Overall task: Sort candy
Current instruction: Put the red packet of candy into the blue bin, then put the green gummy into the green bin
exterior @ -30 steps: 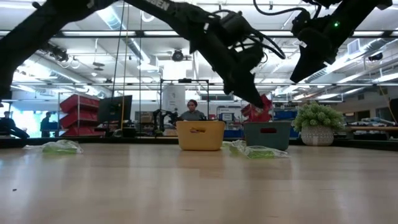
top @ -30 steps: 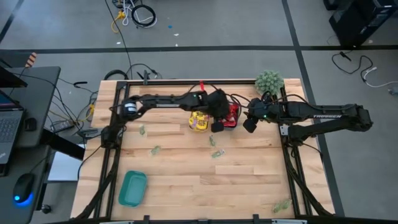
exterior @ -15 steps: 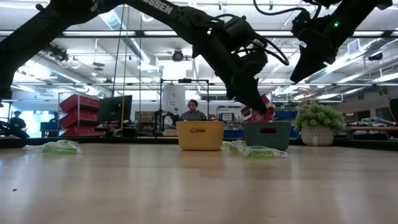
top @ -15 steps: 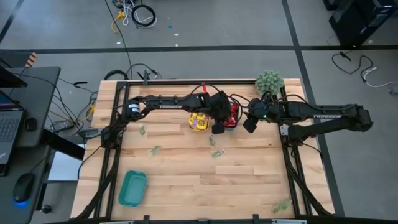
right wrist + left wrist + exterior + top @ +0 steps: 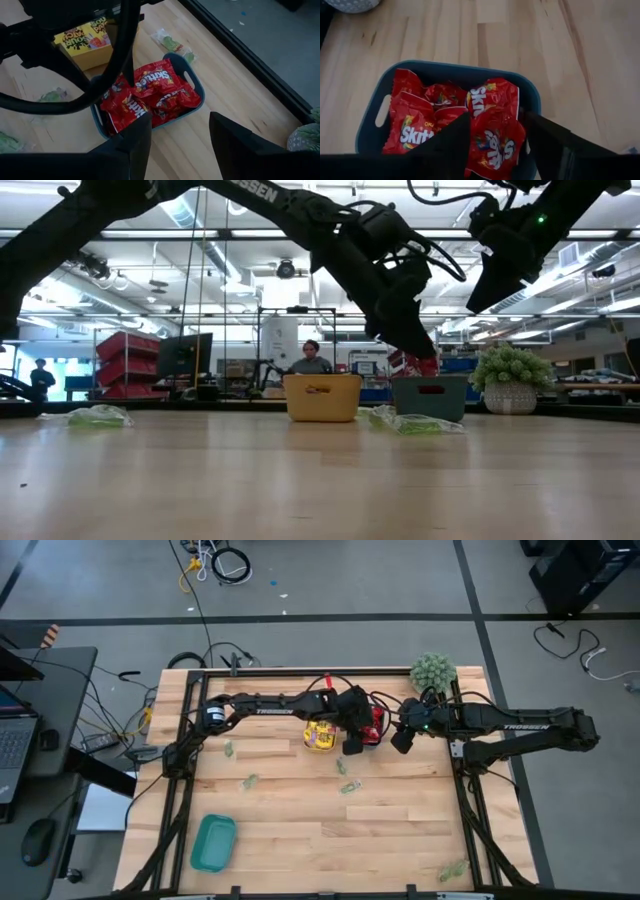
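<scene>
A blue tray [image 5: 470, 70] at the table's far middle holds several red candy packets [image 5: 150, 80]. My left gripper [image 5: 495, 114] hovers open just above it, fingers pointing down. One red packet [image 5: 497, 142] lies on the pile between the two fingers. Beside it on the left stands a yellow tray [image 5: 320, 735] with yellow packets [image 5: 82, 37]. My right gripper [image 5: 180, 116] hangs open above the table, right of the blue tray. Pale green candy pieces [image 5: 350, 786] lie loose on the wood.
A teal tray [image 5: 213, 842] sits near the front left. More green pieces lie at the left [image 5: 228, 749] and the front right corner [image 5: 452, 868]. A fuzzy green plant [image 5: 433, 670] stands at the far right. A person [image 5: 310, 358] sits beyond the table.
My left gripper has moved slightly down and right over the blue tray, then opened and let go of a red packet. The packet has dropped onto the pile in the blue tray.
</scene>
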